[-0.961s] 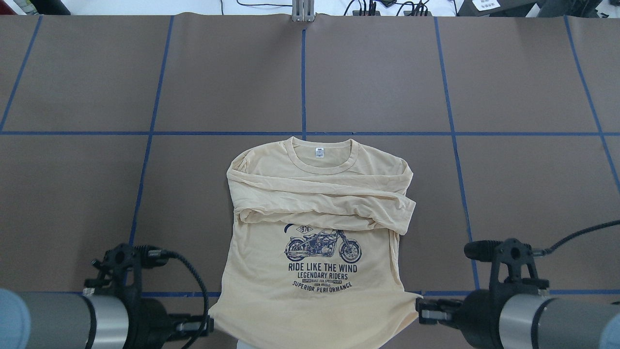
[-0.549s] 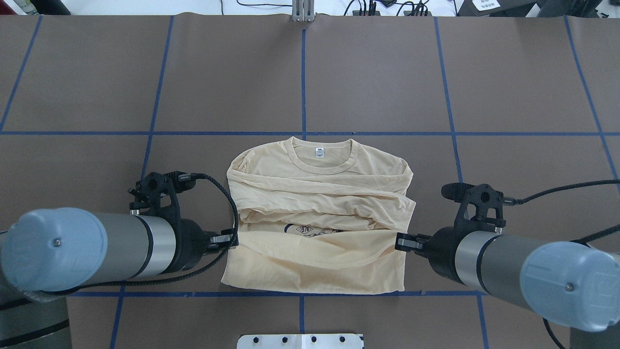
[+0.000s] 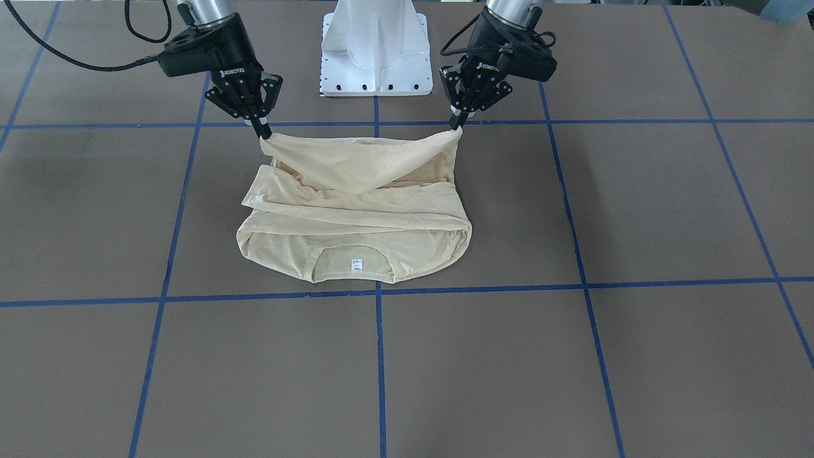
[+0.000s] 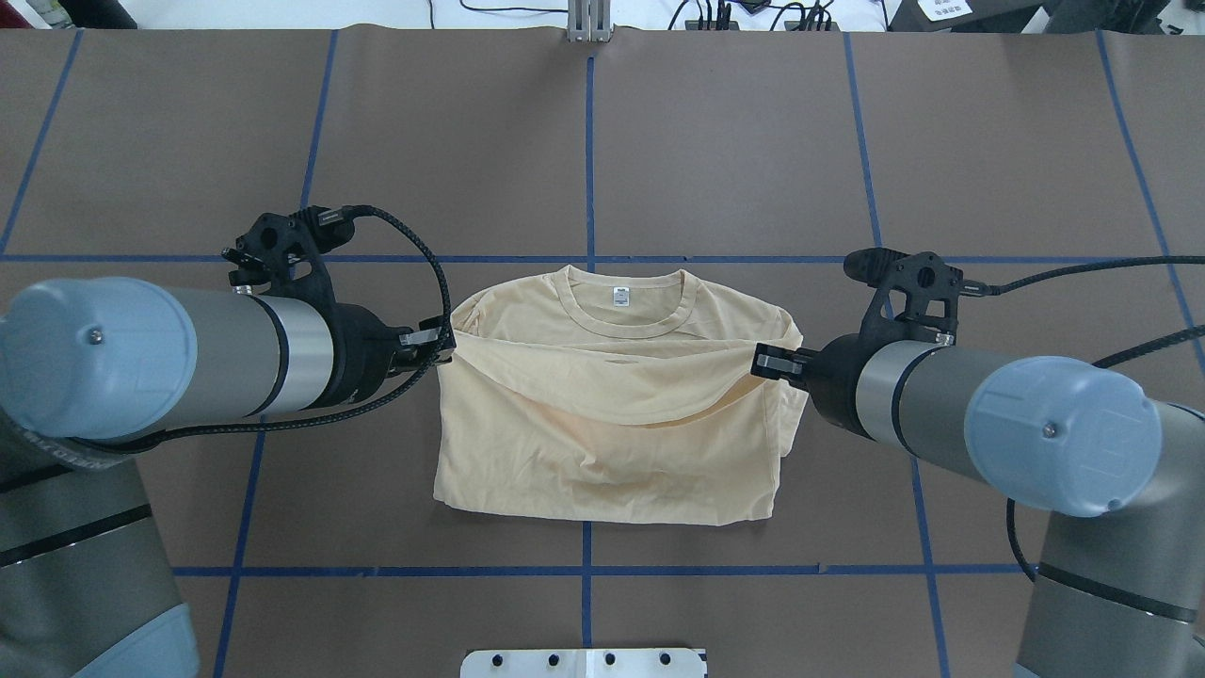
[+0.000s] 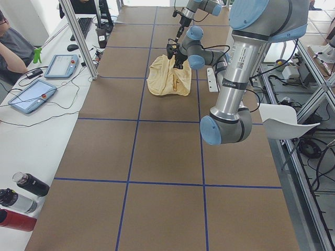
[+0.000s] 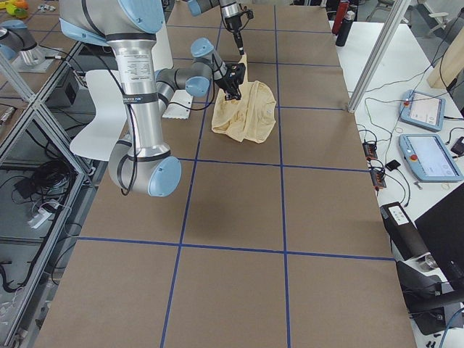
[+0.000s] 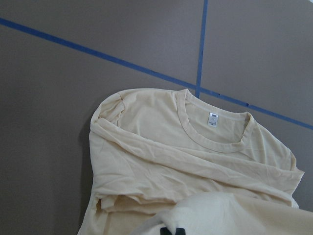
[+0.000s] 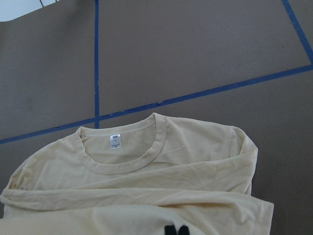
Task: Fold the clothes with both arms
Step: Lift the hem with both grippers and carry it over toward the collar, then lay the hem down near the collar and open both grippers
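The pale yellow shirt (image 4: 602,452) lies in the table's middle, collar and white neck label (image 4: 620,297) on the far side, sleeves folded across the chest. My left gripper (image 4: 442,344) is shut on the hem's left corner. My right gripper (image 4: 758,361) is shut on the hem's right corner. Both hold the hem raised above the chest, sagging between them, as the front-facing view shows for the left gripper (image 3: 456,124) and the right gripper (image 3: 262,132). The navy print is hidden under the folded-over lower half. Both wrist views show the collar and label (image 7: 214,117) (image 8: 115,142) ahead.
The white pedestal base (image 3: 375,51) stands just behind the shirt on the robot's side. Blue tape lines (image 4: 589,160) grid the brown table. A side table with tablets (image 5: 63,65) and bottles (image 5: 21,196) runs along the far edge, with an aluminium post (image 5: 78,42).
Both grippers have carried the hem away from the robot, over the shirt toward the collar. The lower half now covers the print; the fold sits further up.
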Available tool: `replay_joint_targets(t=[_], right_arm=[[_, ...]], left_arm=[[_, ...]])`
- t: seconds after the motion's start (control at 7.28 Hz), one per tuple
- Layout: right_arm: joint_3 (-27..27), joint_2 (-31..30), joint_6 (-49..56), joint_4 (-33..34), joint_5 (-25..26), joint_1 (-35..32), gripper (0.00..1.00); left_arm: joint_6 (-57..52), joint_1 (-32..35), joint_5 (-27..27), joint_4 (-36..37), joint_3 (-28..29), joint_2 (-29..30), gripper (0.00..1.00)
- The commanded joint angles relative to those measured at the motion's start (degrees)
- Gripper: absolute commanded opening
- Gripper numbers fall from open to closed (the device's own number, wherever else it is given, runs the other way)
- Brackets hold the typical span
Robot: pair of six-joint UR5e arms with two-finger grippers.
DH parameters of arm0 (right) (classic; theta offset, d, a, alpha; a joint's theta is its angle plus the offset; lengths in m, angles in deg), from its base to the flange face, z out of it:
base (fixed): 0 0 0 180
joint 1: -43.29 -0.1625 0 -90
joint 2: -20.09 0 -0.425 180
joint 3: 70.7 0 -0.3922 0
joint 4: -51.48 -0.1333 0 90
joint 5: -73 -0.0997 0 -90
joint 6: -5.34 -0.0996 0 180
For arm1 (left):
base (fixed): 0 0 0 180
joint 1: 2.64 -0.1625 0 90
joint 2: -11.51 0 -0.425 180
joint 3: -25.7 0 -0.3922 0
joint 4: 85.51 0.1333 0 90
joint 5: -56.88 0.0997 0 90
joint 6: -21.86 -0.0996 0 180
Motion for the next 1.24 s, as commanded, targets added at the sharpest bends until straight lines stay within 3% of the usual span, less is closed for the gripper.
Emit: replay_joint_targets(t=[0.0, 0.27, 0.55, 0.69, 1.1], right_arm=[[6.4, 3.7, 1.5, -0.1, -0.2, -3.2, 0.00], [11.0, 5.6, 3.2, -0.4, -0.2, -5.3, 0.00], [20.1, 11.0, 6.0, -0.8, -0.4, -8.0, 0.00], [21.7, 11.0, 6.6, -0.8, -0.6, -8.7, 0.00], [22.8, 11.0, 7.9, -0.8, -1.3, -10.3, 0.00]], left_arm=[[-4.2, 0.9, 2.6, -1.6, 7.6, 3.3, 0.00], [-6.5, 1.0, 6.8, -6.8, 16.5, 3.9, 0.00], [-7.6, 1.0, 8.3, -16.2, 24.8, 4.3, 0.00], [-8.1, 1.0, 8.3, -19.2, 27.7, 5.3, 0.00], [-8.6, 1.8, 8.3, -19.5, 27.6, 6.2, 0.00]])
